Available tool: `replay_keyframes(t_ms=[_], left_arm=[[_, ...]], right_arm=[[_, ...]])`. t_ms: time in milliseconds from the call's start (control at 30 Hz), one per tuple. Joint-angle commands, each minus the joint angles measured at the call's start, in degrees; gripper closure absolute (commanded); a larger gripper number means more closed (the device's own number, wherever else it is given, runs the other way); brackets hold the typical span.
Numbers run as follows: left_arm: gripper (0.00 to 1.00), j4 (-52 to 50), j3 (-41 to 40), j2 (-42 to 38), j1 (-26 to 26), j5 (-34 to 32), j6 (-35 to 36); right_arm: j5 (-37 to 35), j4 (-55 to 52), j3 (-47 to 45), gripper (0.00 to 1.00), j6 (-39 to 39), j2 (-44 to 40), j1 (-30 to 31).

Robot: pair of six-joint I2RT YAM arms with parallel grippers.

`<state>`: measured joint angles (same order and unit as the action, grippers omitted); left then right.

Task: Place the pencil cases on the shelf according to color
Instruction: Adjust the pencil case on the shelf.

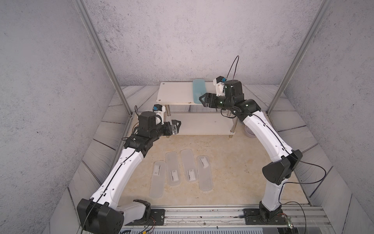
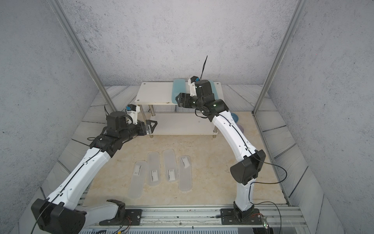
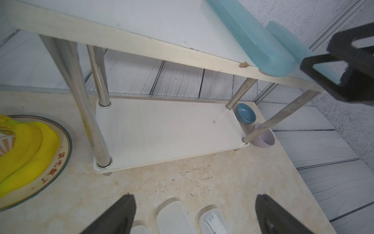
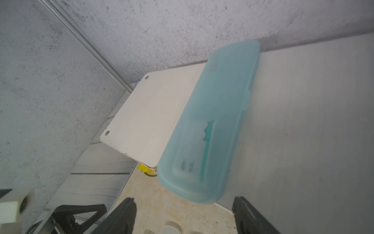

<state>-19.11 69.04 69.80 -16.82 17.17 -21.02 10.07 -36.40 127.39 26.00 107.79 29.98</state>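
At the far left, seen from the left wrist, a plate [image 3: 64,141] carrying bananas [image 3: 26,150] rests on the worktop [image 1: 232,162]. The left hand [image 1: 177,127] hangs just in front of the shelf's left legs, released, its jaws spread with nothing between them.

Four frosted pencil cases lie flat on the worktop in front of the shelf, side by side. Their long axes run near to far and are roughly parallel. The leftmost frosted case [image 1: 157,179] sits nearest the robot. The second frosted case [image 1: 173,169] and the third frosted case [image 1: 189,166] reach further toward the shelf, and the rightmost frosted case [image 1: 205,173] lies just beside the third.

On the top board of the shelf [image 1: 174,93], at about its middle, the teal case [image 1: 199,90] lies flat. Its long axis runs front to back across the board, and its rounded near end overhangs the front edge. The right hand [image 1: 203,100] is at that near end, released: its jaws stand wide and the case's end lies just ahead of them, not between them. A second teal case [image 2: 213,89] lies parallel on the board further right, mostly hidden by the right arm.

Beside the shelf's right legs stand a blue bowl [image 3: 245,113] and a lilac bowl [image 3: 265,139].
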Motion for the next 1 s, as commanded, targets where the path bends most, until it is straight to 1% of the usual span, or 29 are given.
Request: replay_keyframes(t_ms=[0,67,167,233,267,300,367,433,567,733,900,967], left_arm=[[0.01,-0.12,-0.47,-0.63,0.38,-1.13,1.45],[0.01,-0.84,-0.31,-0.63,0.38,-2.64,2.07],[0.01,-1.36,-0.44,-0.96,0.64,-3.88,2.89],[0.01,-1.32,-0.81,-1.13,0.73,-3.90,2.82],[0.02,-1.06,-1.05,-1.11,0.73,-3.66,2.59],[0.01,-0.72,-1.38,-1.07,0.73,-3.27,2.42],[0.01,-0.25,-1.84,-0.92,0.74,-2.53,1.81],[0.01,0.11,-1.97,-0.73,0.74,-1.94,1.25],[0.01,0.31,-1.95,-0.45,0.74,-1.26,0.71],[0.01,0.13,-2.25,-0.72,0.78,-1.44,0.77],[0.01,0.30,-2.50,-0.63,0.76,-1.44,0.37],[0.01,0.48,-2.42,-0.55,0.73,-1.18,0.15]], right_arm=[[-8.14,-5.72,5.43,0.19,-4.57,-2.21,-1.16],[-12.07,-7.19,5.88,0.19,-6.45,-4.40,-1.82],[-19.83,-8.00,3.47,0.19,-9.24,-8.85,-3.03],[-21.87,-9.15,1.69,0.19,-9.29,-11.20,-5.50],[-20.93,-10.16,1.13,0.19,-8.51,-11.83,-7.39],[-18.48,-11.22,0.11,0.19,-7.10,-12.56,-10.17],[-14.53,-11.54,-2.57,0.20,-5.51,-13.50,-13.73],[-11.93,-10.79,-5.44,0.20,-4.94,-14.20,-15.56],[-6.60,-7.33,-10.02,0.22,-4.60,-14.36,-16.98],[-1.42,-3.37,-12.51,0.22,-4.32,-13.84,-17.17],[1.91,-1.22,-12.97,0.22,-2.99,-12.62,-17.09],[2.15,-1.00,-12.98,0.22,-2.72,-12.09,-17.17]])
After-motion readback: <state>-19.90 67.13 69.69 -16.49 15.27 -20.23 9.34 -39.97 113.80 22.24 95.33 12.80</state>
